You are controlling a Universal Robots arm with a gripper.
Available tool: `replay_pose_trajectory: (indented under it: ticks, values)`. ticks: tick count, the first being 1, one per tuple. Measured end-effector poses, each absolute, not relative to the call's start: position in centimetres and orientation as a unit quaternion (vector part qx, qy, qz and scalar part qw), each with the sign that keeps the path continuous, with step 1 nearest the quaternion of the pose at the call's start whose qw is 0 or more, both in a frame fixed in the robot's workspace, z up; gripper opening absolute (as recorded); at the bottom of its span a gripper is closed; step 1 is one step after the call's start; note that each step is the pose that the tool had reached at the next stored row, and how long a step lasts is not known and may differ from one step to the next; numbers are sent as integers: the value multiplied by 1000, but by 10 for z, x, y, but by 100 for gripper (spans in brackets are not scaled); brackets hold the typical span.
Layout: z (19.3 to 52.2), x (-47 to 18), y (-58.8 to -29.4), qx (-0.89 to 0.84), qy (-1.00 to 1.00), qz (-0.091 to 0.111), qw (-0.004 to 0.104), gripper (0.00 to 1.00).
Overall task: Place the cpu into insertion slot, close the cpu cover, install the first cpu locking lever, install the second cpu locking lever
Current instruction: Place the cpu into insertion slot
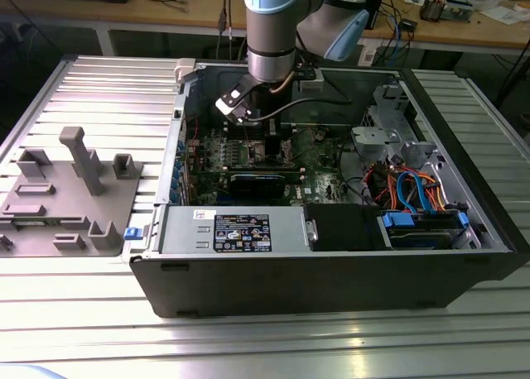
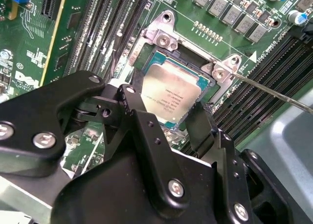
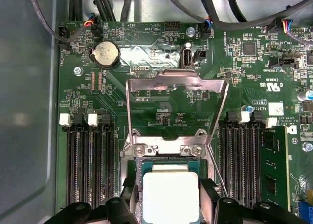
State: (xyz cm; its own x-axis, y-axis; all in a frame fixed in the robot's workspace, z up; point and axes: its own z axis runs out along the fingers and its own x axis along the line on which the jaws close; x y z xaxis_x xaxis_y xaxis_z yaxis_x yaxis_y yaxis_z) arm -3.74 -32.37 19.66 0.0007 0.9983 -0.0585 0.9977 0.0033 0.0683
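On the exterior view's left, outside the computer case (image 1: 331,271), a grey fixture tray (image 1: 62,201) lies on the ribbed metal counter (image 1: 83,329), well apart from my work. The case lies on its side with its open side up. My arm (image 1: 269,31) comes down into the case about midway along it and ends over the green motherboard (image 1: 323,168) on the case's floor. Inside the case, in both wrist views, my hand (image 2: 164,109) (image 3: 169,204) is low over the socket (image 2: 186,62) and straddles the cpu (image 2: 168,89) (image 3: 170,187), with black metal close at two opposite edges of the chip. The cpu lies flat and square in the socket, its pale metal top facing up. I cannot tell whether my hand is gripping it or just standing clear of it. In the first wrist view, the cpu cover (image 3: 176,81) stands raised on its hinge just beside the socket, so the board shows through its square window. A thin metal locking lever (image 2: 274,94) (image 3: 217,170) sticks out unlatched at the socket's edge, near my hand. Black memory slots (image 3: 90,170) run along both flanks of the socket. Towards the exterior view's right end of the case, blue cables (image 1: 414,193) loop above the drive bays.
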Motion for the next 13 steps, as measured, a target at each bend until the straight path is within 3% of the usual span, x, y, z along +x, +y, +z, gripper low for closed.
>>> replay_pose_trajectory:
  ticks: [13]
  values:
    - [195, -37, -323, 707, 706, 4, 45, 62]
